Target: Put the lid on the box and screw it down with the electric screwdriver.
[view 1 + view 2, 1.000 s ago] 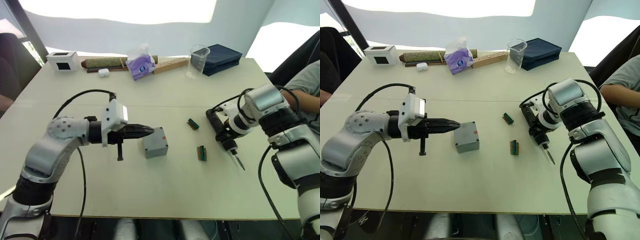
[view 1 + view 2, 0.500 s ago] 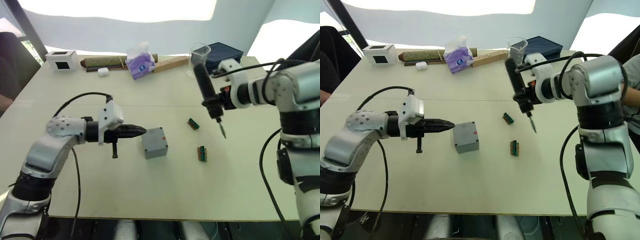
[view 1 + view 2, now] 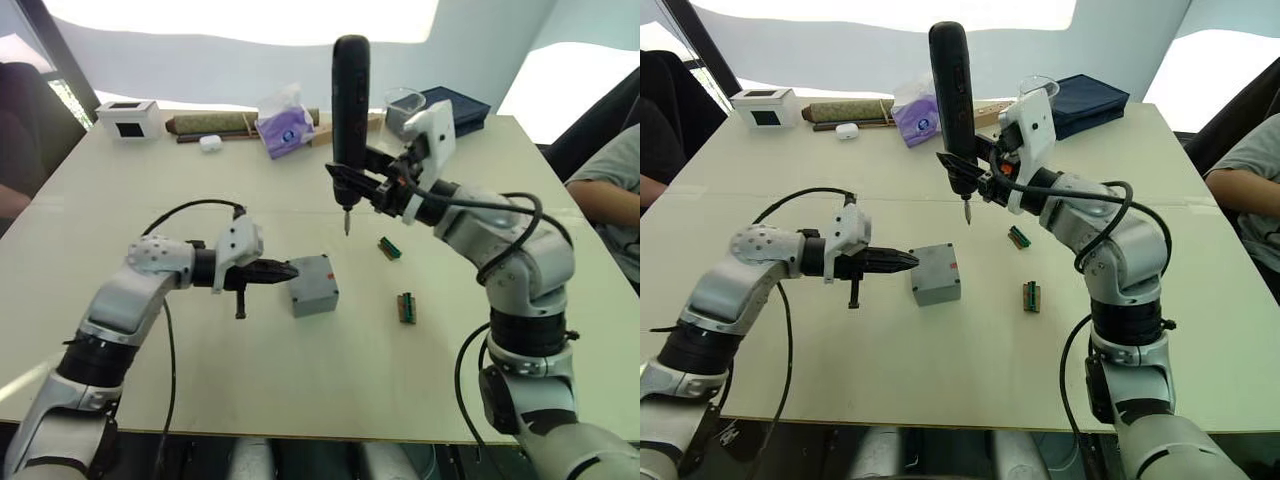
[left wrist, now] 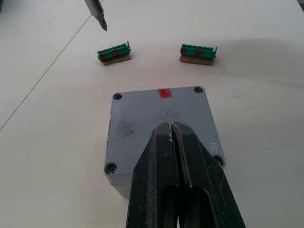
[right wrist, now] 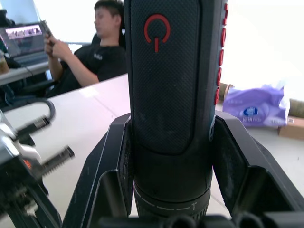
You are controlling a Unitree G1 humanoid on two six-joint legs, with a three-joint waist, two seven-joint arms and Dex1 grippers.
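Red power symbol on electric screwdriver (image 5: 166,80).

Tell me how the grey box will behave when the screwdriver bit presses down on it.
The box looks rigid and squat, resting flat on the table, so it probably won't tip. It seems small and light on a smooth top, so off-centre pressure might slide or twist it. The left end effector, fingers shut, tips at its side, may brace it. The electric screwdriver hangs upright in the right end effector.
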